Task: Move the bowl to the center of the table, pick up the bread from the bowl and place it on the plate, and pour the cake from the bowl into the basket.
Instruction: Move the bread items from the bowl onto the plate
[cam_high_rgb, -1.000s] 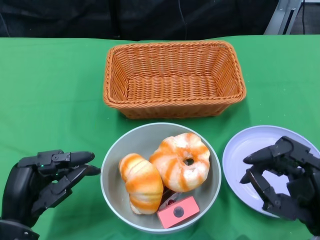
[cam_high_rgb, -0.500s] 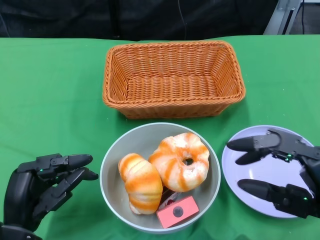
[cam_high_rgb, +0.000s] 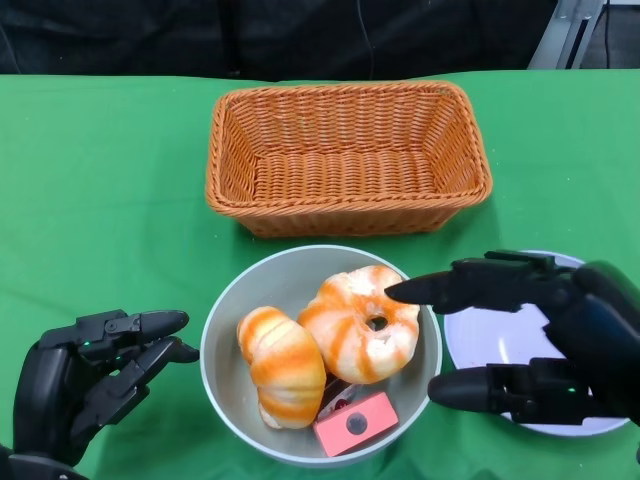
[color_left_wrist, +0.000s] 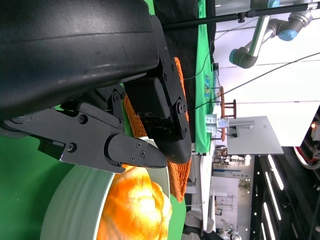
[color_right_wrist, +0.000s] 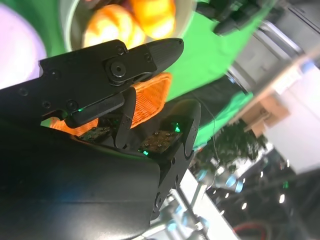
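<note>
The grey bowl (cam_high_rgb: 288, 268) sits at the front middle of the table. It holds a striped orange roll (cam_high_rgb: 282, 365), a ring-shaped orange bread (cam_high_rgb: 355, 325) and a pink cake block (cam_high_rgb: 357, 423). My right hand (cam_high_rgb: 545, 335) hangs over the lilac plate (cam_high_rgb: 473, 330) and holds nothing. Its fingers are spread, and the upper fingertip (cam_high_rgb: 400, 291) is above the bowl's right rim, beside the ring bread. My left hand (cam_high_rgb: 90, 375) is empty to the left of the bowl, its fingers closed and just short of the rim. The right wrist view shows the bowl (color_right_wrist: 70, 20) beyond my fingers.
An empty wicker basket (cam_high_rgb: 345, 155) stands behind the bowl, a short gap from it. The plate lies close to the right of the bowl and is partly hidden by my right hand. Green cloth (cam_high_rgb: 100, 180) covers the table.
My right hand has moved left from over the plate toward the bowl, its fingers spreading wide. My left hand has barely shifted.
</note>
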